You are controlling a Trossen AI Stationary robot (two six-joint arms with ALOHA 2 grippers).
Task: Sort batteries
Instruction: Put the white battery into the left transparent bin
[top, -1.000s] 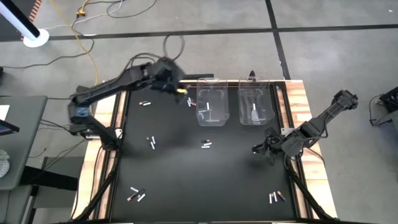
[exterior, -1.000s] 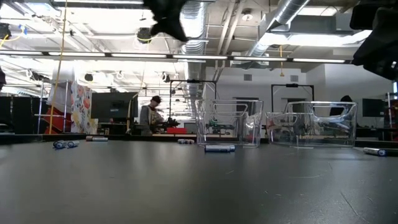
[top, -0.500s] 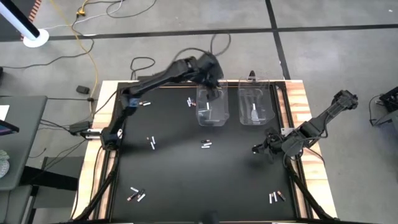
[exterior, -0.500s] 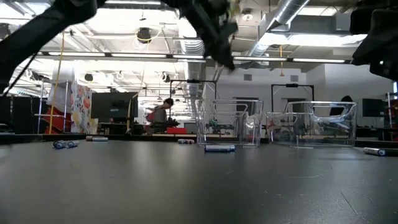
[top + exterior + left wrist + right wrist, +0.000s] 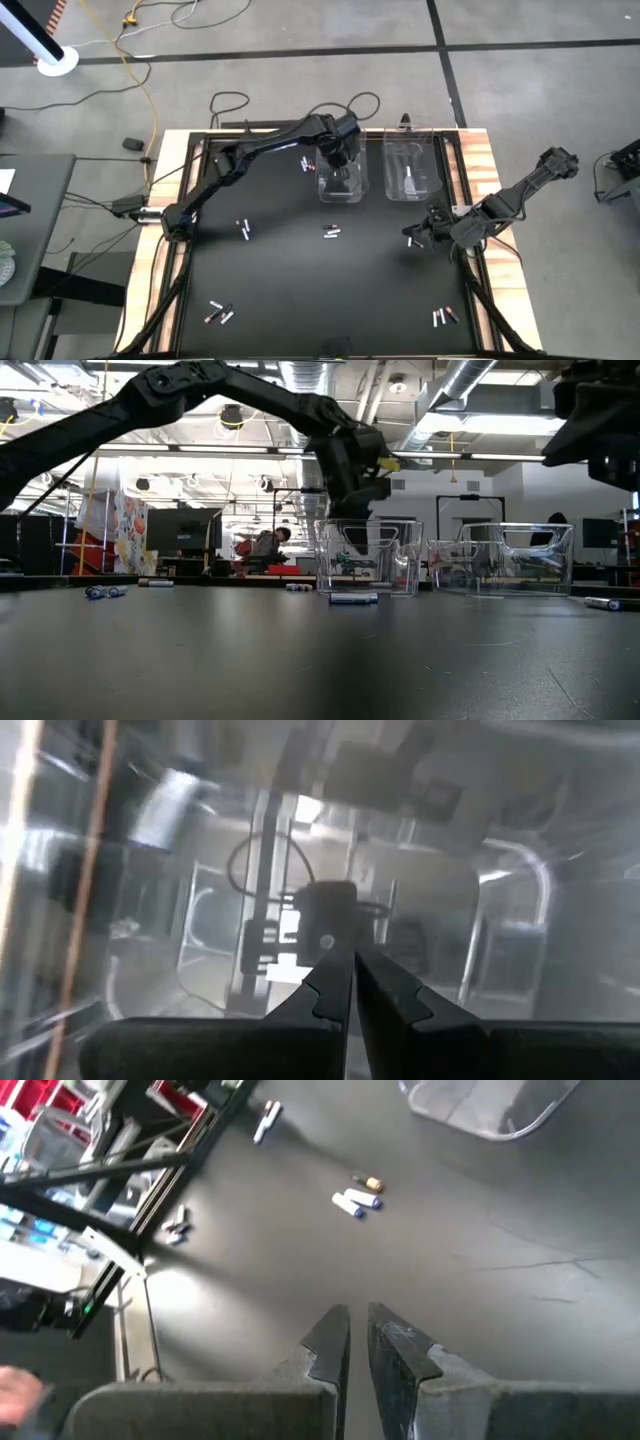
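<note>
Sorting is sitting only partly done, as you are seeing it. Your left tool (image 5: 340,160) is hanging over the left bin (image 5: 341,175), its tips down inside the clear walls, and in its wrist view the fingers (image 5: 335,985) are pressed nearly together with nothing showing between them, so you are looking at a clenched, empty-looking tool. Just below it, pale batteries (image 5: 268,965) are lying on the bin floor, so some pieces are already placed. Beside it, toward the right arm, the right bin (image 5: 411,170) is holding at least one light battery (image 5: 408,181).

Your right tool (image 5: 425,232) is waiting near the table (image 5: 300,290) edge, clear of the bins, with its fingers (image 5: 330,1342) drawn close and carrying nothing.

Most of the work is still lying loose:
- a small group (image 5: 306,162) just beside your left tool, outside the bin
- one cell (image 5: 233,166) farther out toward the left arm's base
- two groups of three nearer the table's middle
- a cluster (image 5: 218,314) at the corner on the left arm's side
- a cluster (image 5: 443,317) at the corner on the right arm's side, well apart from either tool

You are judging this as well short of halfway.
</note>
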